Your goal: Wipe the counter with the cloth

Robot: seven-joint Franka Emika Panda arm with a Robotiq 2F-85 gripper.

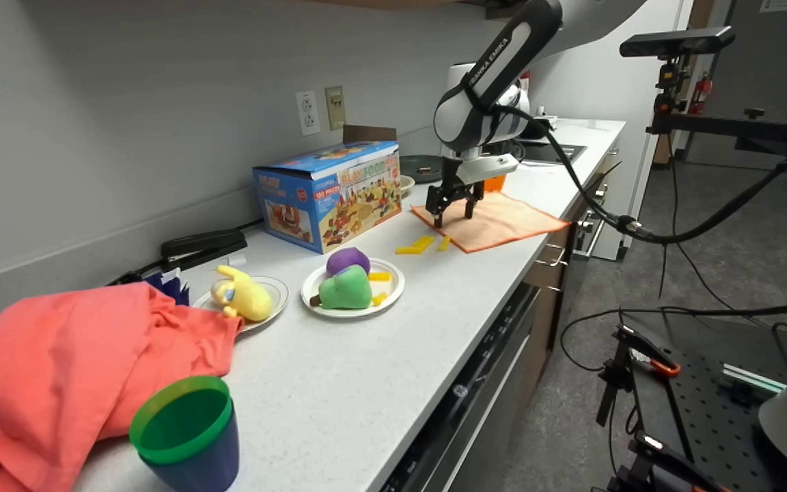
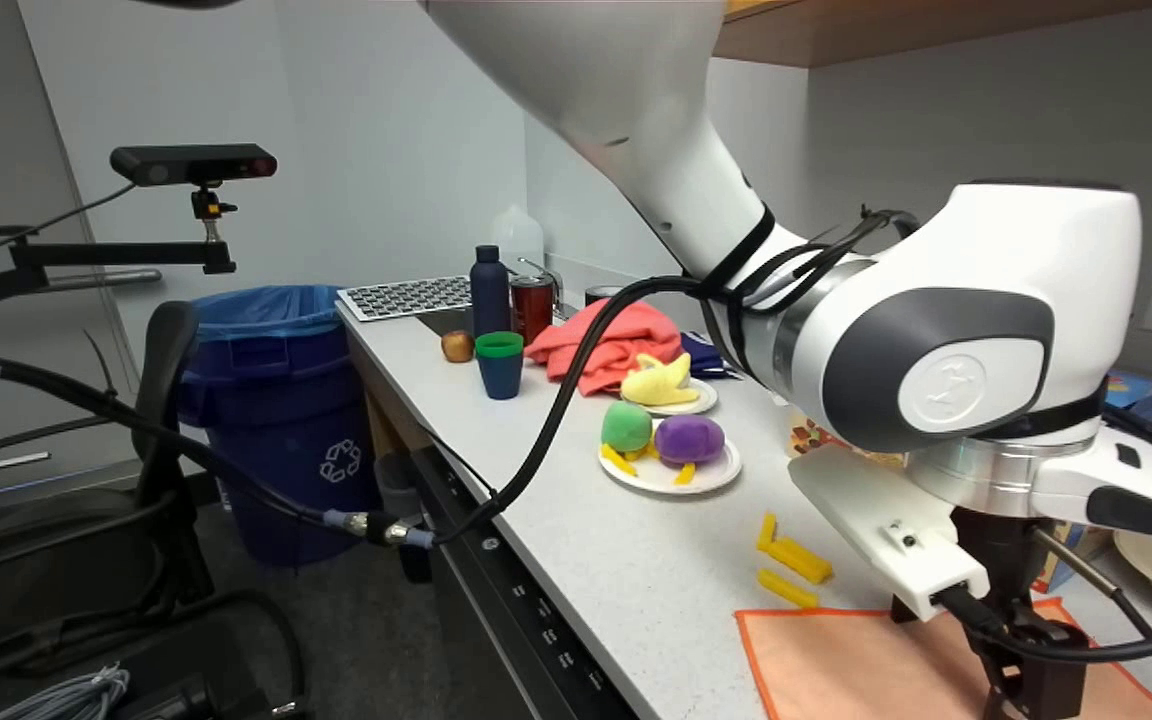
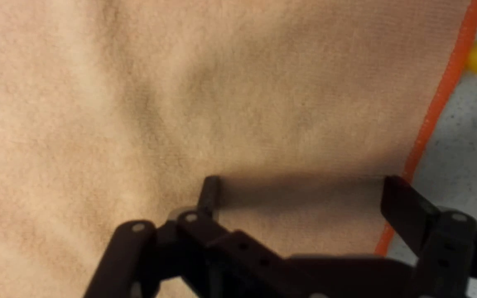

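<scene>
The thin peach cloth (image 1: 513, 220) with an orange hem lies spread on the pale counter (image 1: 339, 369), its near corner reaching the front edge. My gripper (image 1: 453, 218) points down over the cloth close to one hem. In the wrist view the gripper (image 3: 302, 181) is open wide, only flat fabric showing between its fingertips. One fingertip (image 3: 393, 186) sits right by the orange hem. The tips are at the fabric or just above it; contact cannot be made out. In an exterior view the arm covers part of the cloth (image 2: 836, 665).
Several yellow pieces (image 1: 417, 246) lie beside the cloth's hem. A plate (image 1: 393, 294) holds green and purple toys. The colourful box (image 1: 359, 198) stands against the wall. Further along are a coral-red fabric (image 1: 93, 355), a yellow toy (image 1: 251, 299) on a plate, and cups (image 1: 192, 437).
</scene>
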